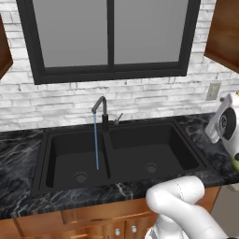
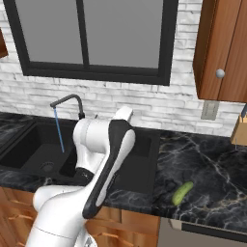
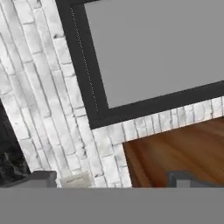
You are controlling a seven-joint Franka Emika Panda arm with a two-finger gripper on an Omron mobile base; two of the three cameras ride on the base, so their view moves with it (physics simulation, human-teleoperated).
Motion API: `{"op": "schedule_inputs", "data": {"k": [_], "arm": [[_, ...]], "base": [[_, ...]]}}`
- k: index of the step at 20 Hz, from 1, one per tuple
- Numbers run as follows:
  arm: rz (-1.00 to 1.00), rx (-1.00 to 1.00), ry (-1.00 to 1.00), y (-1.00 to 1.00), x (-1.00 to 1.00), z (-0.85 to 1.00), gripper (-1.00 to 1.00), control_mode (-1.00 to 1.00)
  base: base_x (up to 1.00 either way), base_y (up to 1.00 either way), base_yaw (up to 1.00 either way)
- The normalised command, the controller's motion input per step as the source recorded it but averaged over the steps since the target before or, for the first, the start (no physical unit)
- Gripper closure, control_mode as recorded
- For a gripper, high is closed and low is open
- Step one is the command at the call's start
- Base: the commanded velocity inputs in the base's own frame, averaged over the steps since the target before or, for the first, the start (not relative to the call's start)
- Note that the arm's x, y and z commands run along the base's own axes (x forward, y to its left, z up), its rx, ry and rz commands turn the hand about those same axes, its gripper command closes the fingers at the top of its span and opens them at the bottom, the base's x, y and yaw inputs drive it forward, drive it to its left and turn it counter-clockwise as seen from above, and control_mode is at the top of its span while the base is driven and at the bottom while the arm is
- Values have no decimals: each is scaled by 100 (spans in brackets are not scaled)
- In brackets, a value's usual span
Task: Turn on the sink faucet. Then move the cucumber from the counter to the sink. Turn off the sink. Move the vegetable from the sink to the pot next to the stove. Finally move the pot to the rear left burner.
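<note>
The cucumber (image 2: 183,192) is lying on the black tabletop (image 2: 212,169), right of the sink (image 2: 140,166), near the front edge. Water is running from the faucet (image 1: 100,108) into the left basin. The tool (image 3: 111,177) is standing released, facing the window wall. It should be swinging down, straddling the cucumber across its short width before clenching.

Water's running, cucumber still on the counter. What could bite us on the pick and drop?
1. The cucumber lies close to the counter front edge; a nudge during the grasp might roll it off.
2. The gripper stands open but the hand view faces the window and wall cabinet, so the approach needs a big reorientation.
3. The sink faucet pours into the left basin of the sink; a low carry might clip the spout.
</note>
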Motion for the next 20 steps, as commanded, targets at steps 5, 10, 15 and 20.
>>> {"op": "schedule_inputs", "data": {"k": [5,10,15,20], "arm": [[-7,-72,-10,0,-3,24,-100,-100],[-6,-75,-13,0,-13,10,-100,-100],[-9,-75,-14,1,-23,0,-100,-100],[-21,-58,-8,18,-25,8,-100,-100]], "base": [[0,0,0],[0,0,0],[0,0,0],[0,0,0]]}}
